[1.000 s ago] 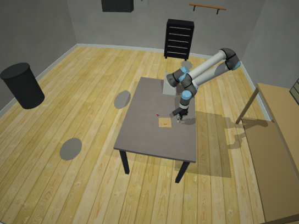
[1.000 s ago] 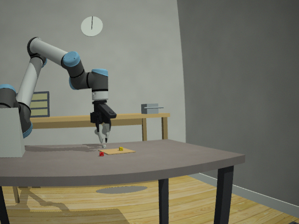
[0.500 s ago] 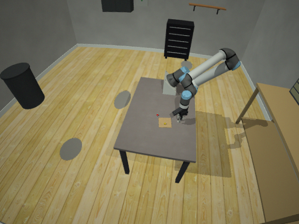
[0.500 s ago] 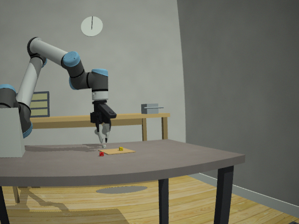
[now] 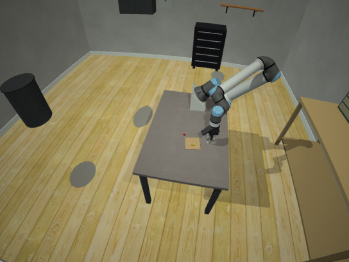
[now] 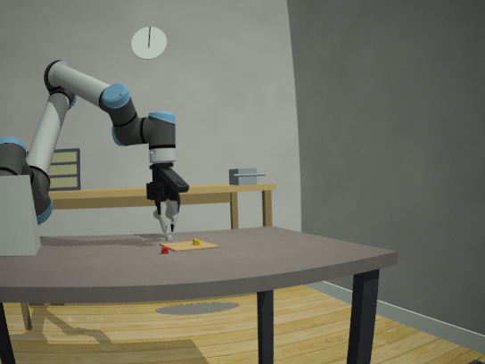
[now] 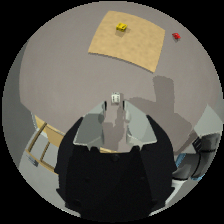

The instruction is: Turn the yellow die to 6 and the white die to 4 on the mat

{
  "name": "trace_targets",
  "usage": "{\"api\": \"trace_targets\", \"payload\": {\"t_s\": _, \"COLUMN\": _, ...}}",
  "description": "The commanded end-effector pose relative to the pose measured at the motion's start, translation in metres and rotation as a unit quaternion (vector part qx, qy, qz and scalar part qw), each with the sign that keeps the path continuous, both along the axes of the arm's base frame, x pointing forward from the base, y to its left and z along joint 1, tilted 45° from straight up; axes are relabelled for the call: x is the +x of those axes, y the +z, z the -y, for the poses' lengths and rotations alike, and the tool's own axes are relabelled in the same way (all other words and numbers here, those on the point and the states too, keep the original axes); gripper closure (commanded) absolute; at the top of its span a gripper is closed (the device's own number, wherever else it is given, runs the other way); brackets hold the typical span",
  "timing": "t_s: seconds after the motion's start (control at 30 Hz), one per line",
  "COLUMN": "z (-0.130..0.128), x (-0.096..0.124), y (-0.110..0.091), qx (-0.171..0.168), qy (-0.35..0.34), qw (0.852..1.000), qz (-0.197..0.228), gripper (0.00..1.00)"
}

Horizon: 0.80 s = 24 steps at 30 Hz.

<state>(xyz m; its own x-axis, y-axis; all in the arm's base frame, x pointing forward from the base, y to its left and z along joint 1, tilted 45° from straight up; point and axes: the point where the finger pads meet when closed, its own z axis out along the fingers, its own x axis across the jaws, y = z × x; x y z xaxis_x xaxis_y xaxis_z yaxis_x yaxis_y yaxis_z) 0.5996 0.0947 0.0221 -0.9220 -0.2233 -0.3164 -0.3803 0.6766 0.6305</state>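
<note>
A white die (image 6: 168, 237) (image 7: 115, 98) lies on the table beyond the mat; pips show on it, too small to count surely. My gripper (image 6: 169, 231) (image 7: 114, 101) points down just above the white die, fingers partly open with nothing between them. A yellow die (image 5: 192, 144) (image 6: 196, 242) (image 7: 121, 27) rests on the tan mat (image 5: 188, 140) (image 6: 178, 246) (image 7: 140, 50). A red die (image 5: 183, 135) (image 6: 165, 251) (image 7: 176, 36) lies on the table just off the mat. The numbers on the yellow and red dice are too small to read.
The grey table (image 5: 167, 157) (image 6: 290, 259) carries the arm's pale base (image 5: 197, 103) (image 6: 18, 219) at one end. A wooden workbench (image 6: 214, 189) stands beyond the table, with a grey box (image 6: 242, 177) on it. The arm's shadow falls on the table beside the gripper.
</note>
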Motion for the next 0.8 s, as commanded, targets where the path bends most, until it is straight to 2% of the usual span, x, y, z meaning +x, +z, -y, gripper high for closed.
{"api": "trace_targets", "payload": {"t_s": 0.0, "z": -0.0023, "x": -0.0024, "y": -0.0023, "qx": 0.002, "qy": 0.000, "qw": 1.000, "qz": -0.002, "gripper": 0.82}}
{"api": "trace_targets", "payload": {"t_s": 0.77, "z": -0.0025, "x": -0.0050, "y": -0.0024, "qx": 0.002, "qy": 0.000, "qw": 1.000, "qz": -0.002, "gripper": 0.82}}
